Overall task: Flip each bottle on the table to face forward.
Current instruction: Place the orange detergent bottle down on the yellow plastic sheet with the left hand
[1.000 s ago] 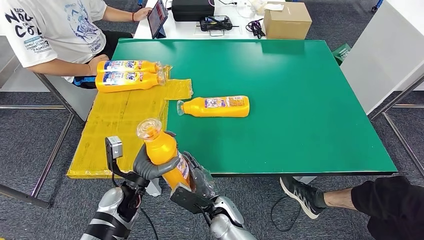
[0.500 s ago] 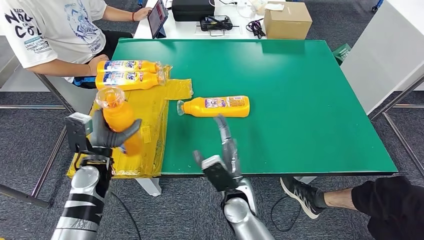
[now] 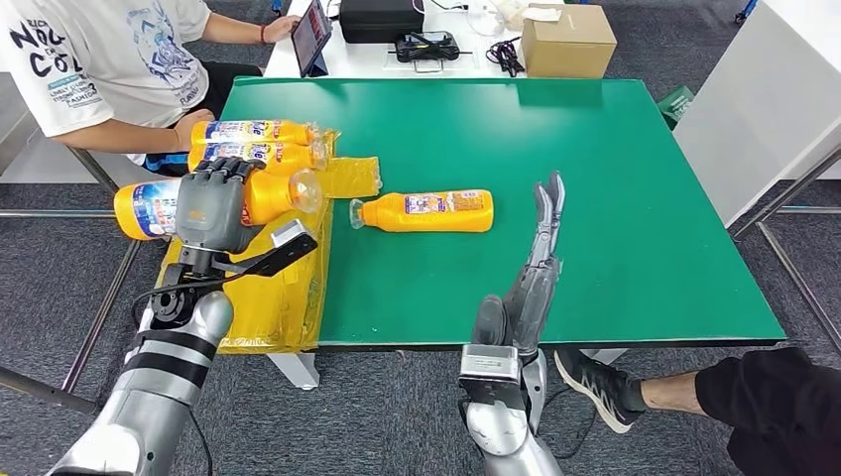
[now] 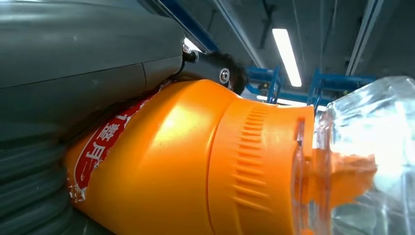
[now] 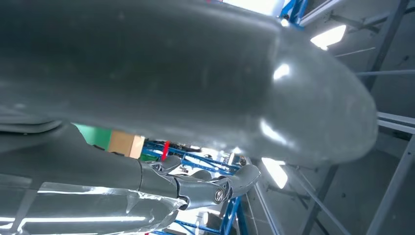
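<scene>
Head view: left hand (image 3: 210, 206) wraps an orange detergent bottle (image 3: 260, 195), held sideways above the yellow sheet (image 3: 294, 288) at the green table's (image 3: 635, 198) left edge, clear cap pointing toward the table's middle, label end sticking out past the hand's far side. Right hand (image 3: 536, 263) raised over the table's near edge, fingers stretched straight and apart, holding nothing. Second orange bottle (image 3: 426, 210) lies on its side near mid-table, cap toward the sheet. Two more bottles (image 3: 253, 142) lie side by side at the sheet's far end, next to a seated person (image 3: 99, 59). Cardboard box (image 3: 567, 40) stands on the white desk beyond.

Left wrist view: held bottle's ribbed orange shoulder (image 4: 195, 161) and clear cap close up, grey thumb pressed against its red label.

Right wrist view: grey thumb (image 5: 195, 73) and several grey fingers extended, nothing between them.
</scene>
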